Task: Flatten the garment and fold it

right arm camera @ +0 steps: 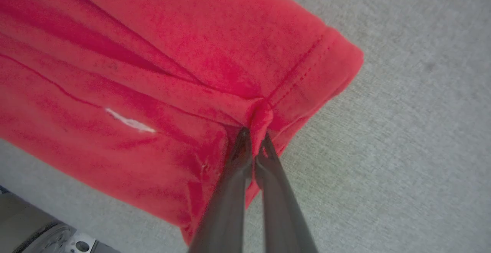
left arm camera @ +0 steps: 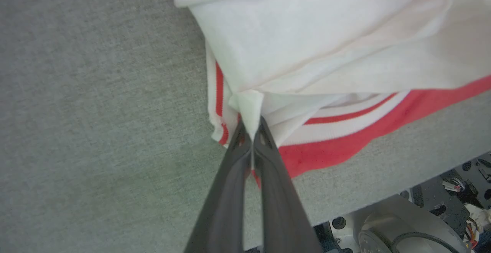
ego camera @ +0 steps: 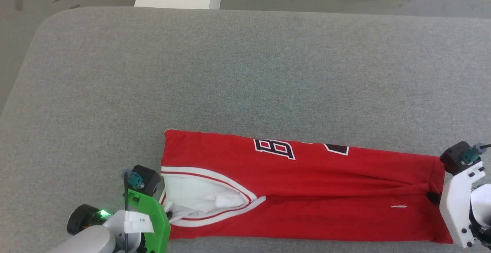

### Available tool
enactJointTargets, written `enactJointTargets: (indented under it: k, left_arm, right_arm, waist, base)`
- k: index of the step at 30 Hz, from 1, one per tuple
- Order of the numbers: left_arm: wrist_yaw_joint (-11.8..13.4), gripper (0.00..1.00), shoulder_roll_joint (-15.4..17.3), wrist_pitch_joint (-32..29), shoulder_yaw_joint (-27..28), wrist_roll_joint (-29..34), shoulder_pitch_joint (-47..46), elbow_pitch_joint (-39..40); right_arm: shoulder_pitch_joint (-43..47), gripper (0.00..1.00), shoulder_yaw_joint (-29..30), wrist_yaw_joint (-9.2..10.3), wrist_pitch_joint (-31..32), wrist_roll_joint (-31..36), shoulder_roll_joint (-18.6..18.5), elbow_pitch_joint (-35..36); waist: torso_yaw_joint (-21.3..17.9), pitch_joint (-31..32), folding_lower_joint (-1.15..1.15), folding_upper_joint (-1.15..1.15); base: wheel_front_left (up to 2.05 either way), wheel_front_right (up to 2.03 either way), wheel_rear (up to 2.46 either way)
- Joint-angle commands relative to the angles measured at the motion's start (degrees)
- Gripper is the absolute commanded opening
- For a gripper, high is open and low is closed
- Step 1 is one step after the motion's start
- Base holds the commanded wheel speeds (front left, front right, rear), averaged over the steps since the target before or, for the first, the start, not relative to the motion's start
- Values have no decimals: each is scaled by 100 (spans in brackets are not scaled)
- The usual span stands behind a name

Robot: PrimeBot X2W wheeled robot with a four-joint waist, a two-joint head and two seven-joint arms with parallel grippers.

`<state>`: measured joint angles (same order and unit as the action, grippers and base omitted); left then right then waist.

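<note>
**Both tools clamped on a jersey at the bench's near edge**

My left tool (left arm camera: 251, 130) is pinched shut on a nub of white cloth, and my right tool (right arm camera: 253, 138) is shut on the red hem. The garment (ego camera: 307, 191) lies stretched along the near edge of the bench (ego camera: 230, 73). Such thin pinches could slip, or drag cloth over that edge. I cannot tell how many layers I hold, and a fold hides most of the black print.

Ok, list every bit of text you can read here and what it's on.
"B", possibly "8": black white-outlined print on the red garment.
Next character: cut off at the edge, unreadable.
Small white mark on the garment: too small.
White tag on the left arm: too small.
</note>
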<state>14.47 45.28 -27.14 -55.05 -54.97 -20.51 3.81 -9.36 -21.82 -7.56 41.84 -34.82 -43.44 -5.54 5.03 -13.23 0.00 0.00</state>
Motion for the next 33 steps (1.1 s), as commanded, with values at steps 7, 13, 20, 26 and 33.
enactJointTargets:
  k: [7, 13, 20, 26, 33]
  left_arm:
    - [-140, 100, -211, 198, -80, 177, -151, -415]
    - [-121, 100, -277, 544, 92, 128, -129, -376]
    - [140, 100, -371, 1526, 580, 212, -73, -188]
    - [635, 100, -668, 3015, 1151, 481, 151, -308]
    - [1079, 100, -1031, 4197, 1668, 1255, 690, -510]
  right_arm:
    - [-42, 100, -155, 8, 21, -17, 202, -54]
    - [-93, 100, 3, 8, 15, -331, 256, 74]
    - [61, 100, 731, 8, -20, -397, 588, 118]
    - [492, 100, 1761, 8, 46, 75, 1367, -49]
    - [996, 100, 3109, 8, 156, 1280, 2853, -36]
  waist:
    - [-16, 177, 0, 0]
    - [-46, 629, 0, 0]
    - [-45, 968, 0, 0]
    - [-27, 1005, 0, 0]
    - [-23, 900, 0, 0]
  base:
    - [0, 0, 0]
    - [0, 0, 0]
    - [0, 0, 0]
    - [0, 0, 0]
    - [0, 0, 0]
